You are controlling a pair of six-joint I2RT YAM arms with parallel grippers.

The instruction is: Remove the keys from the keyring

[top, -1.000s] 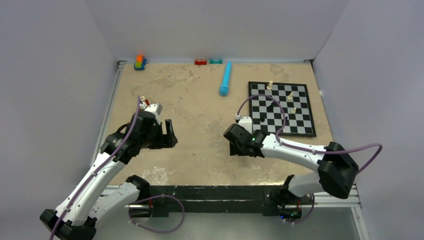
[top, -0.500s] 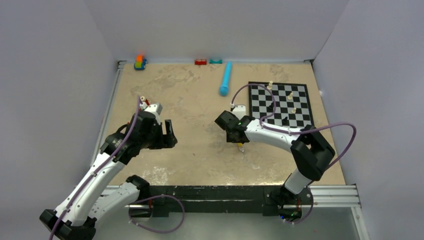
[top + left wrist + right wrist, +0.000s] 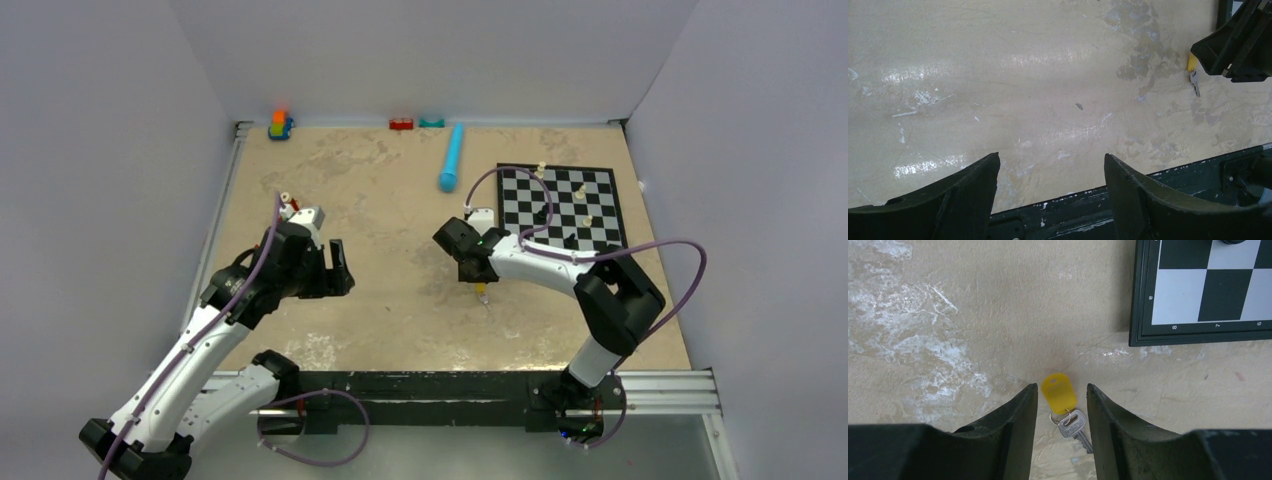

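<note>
The chessboard (image 3: 610, 200), right of centre in the overhead view, is occupied by a few light and dark chess pieces (image 3: 579, 190) scattered over its squares.

At the lower left, the left gripper (image 3: 1051, 159) is held above the bare table (image 3: 380, 200) with its fingers spread wide and nothing between them. Along the upper edge, a stack of coloured toy blocks (image 3: 281, 124), a red block (image 3: 401, 124) and a teal block (image 3: 432, 122) are set against the back wall. A light-blue cylinder (image 3: 451, 158) is laid just right of them.

At centre, the right gripper (image 3: 1060, 390) is lowered over the task's bunch. Its fingers are partly parted and placed on either side of the yellow tag (image 3: 1059, 392), with a narrow gap visible on each side; nothing is gripped. The tag is joined by the thin keyring (image 3: 1057, 416) to the silver key (image 3: 1073, 426), all flat on the table just left of the chessboard's lower corner.

Compared with one second earlier, the right arm is folded more sharply and its gripper is shifted toward the back wall. The left arm is unchanged.
</note>
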